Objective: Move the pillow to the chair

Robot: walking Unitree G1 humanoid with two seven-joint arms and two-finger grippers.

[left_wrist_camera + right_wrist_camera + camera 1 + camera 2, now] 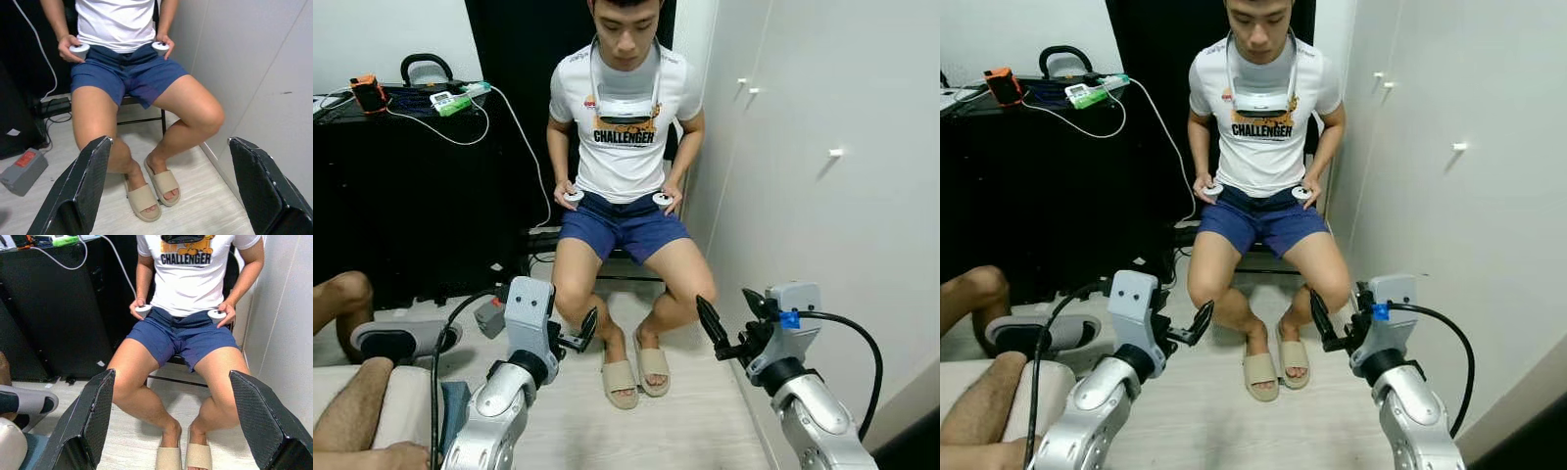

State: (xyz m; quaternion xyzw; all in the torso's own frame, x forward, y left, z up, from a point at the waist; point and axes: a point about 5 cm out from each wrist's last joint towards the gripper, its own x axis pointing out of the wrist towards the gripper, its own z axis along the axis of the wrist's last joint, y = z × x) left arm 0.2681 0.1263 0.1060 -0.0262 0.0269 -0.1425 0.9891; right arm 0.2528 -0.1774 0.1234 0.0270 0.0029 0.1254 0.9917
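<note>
A person in a white T-shirt and blue shorts sits on the black chair [628, 258], straight ahead of me, and covers its seat. At the lower left a beige cushion [406, 397] lies under another person's leg; I cannot tell whether it is the pillow. My left gripper [579, 335] is held low in front of the seated person's knees, open and holding nothing, and its fingers stand wide apart in the left wrist view [171, 196]. My right gripper [722, 299] hovers level with it by the person's other shin, also open and holding nothing [171, 431].
A black cabinet [401, 196] with a bag and cables on top stands to the left. White wardrobe doors [822, 176] line the right. The person's sandalled feet [634, 370] rest on the floor between my arms. A grey box [22, 169] and a grey slipper [396, 341] lie on the left.
</note>
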